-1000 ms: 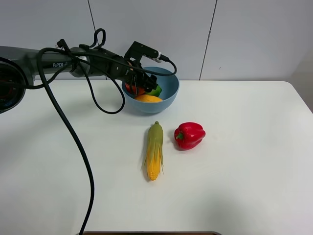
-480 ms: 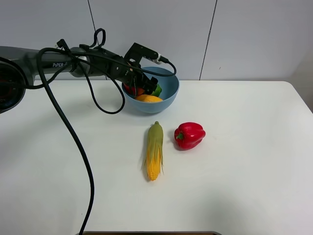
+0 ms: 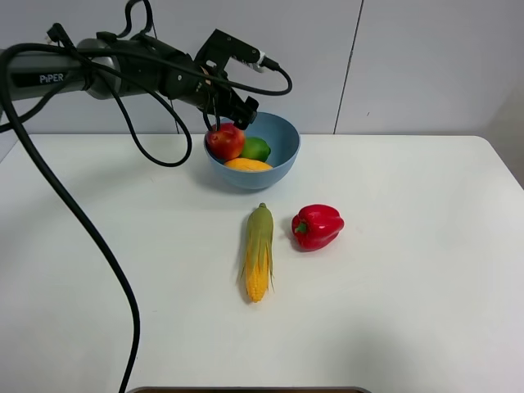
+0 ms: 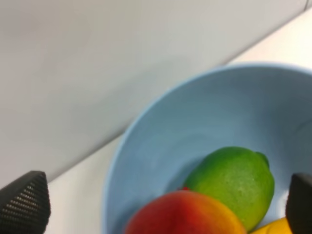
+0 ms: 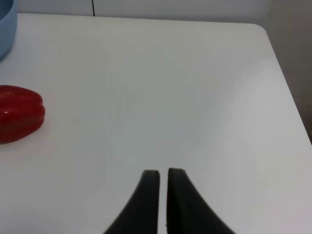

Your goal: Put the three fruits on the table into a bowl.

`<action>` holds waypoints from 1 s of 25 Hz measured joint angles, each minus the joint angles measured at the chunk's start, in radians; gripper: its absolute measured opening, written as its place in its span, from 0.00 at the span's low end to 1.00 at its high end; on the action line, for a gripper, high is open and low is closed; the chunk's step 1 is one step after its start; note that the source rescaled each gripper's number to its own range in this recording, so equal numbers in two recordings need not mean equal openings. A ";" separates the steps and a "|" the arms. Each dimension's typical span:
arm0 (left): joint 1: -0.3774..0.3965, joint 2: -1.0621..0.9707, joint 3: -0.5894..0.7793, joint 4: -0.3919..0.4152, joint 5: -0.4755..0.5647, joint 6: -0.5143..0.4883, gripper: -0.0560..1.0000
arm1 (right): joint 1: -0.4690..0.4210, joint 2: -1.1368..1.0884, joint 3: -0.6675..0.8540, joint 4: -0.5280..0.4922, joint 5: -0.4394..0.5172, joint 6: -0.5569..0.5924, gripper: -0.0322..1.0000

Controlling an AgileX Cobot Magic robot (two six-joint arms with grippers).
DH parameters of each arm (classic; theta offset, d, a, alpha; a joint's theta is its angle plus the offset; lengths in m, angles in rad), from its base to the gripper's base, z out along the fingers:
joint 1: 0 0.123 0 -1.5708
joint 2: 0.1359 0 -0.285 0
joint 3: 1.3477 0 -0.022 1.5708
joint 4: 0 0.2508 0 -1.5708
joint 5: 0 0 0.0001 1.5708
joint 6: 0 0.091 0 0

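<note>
Exterior high view shows the round, deep, glossy light blue bowl point(image 3: 274, 155) standing toward the far edge of the broad, plain white surface point(image 3: 409, 286), close to the grey panelled wall. All three fruits lie inside it: the smooth red apple with a yellow blush point(image 3: 225, 141) at the left side of the bowl, the small round green fruit point(image 3: 256, 149) just beside it to the right, and the yellow-orange oblong mango point(image 3: 248, 164) in front of both, its long axis running roughly left to right. On the near side of the bowl, apart from it, a long yellow corn cob with a green husk point(image 3: 259, 252) lies with its long axis running near to far, husk end toward the bowl, and a lobed, shiny red bell pepper with a green stem point(image 3: 317, 226) sits just to the right of the cob, not touching it. The dark left arm, trailing looped black cables, reaches in from the left, and its gripper point(image 3: 232, 112) hangs above the apple and the bowl's left rim. In the left wrist view the textured black fingers point(image 4: 24, 204) stand spread wide at either edge, holding nothing, with apple, green fruit and a sliver of mango between them. In the right wrist view the right gripper point(image 5: 163, 174) hovers over bare surface, its smooth black fingers pressed almost together on nothing, the pepper off to one side.
</note>
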 joint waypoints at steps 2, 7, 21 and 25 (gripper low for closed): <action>0.000 -0.039 0.000 0.010 0.032 0.000 0.97 | 0.000 0.000 0.000 0.000 0.000 0.000 0.03; 0.016 -0.153 0.000 0.023 0.152 0.000 0.97 | 0.000 0.000 0.000 0.000 0.000 0.000 0.03; 0.180 -0.508 0.000 0.039 0.518 0.027 0.97 | 0.000 0.000 0.000 0.000 0.000 0.000 0.03; 0.237 -0.598 0.000 0.039 0.621 0.046 0.97 | 0.000 0.000 0.000 0.000 0.000 0.000 0.03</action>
